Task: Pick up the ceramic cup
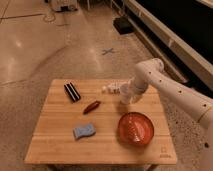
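One table [55,145] carries one cup [124,99], one orange bowl [135,129], one blue sponge [84,131], one red pepper [91,107] and one black striped block [72,92]. A white bottle [110,89] lies on its side near the far edge. The cup stands right of centre, beyond the bowl and just beside the bottle. The gripper [126,91] is directly at the cup's top. Whether it is clamped on the cup cannot be told.

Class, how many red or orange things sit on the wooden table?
2: an orange bowl front right, a red pepper-like item mid-table. The gripper is at the ceramic cup behind the bowl.
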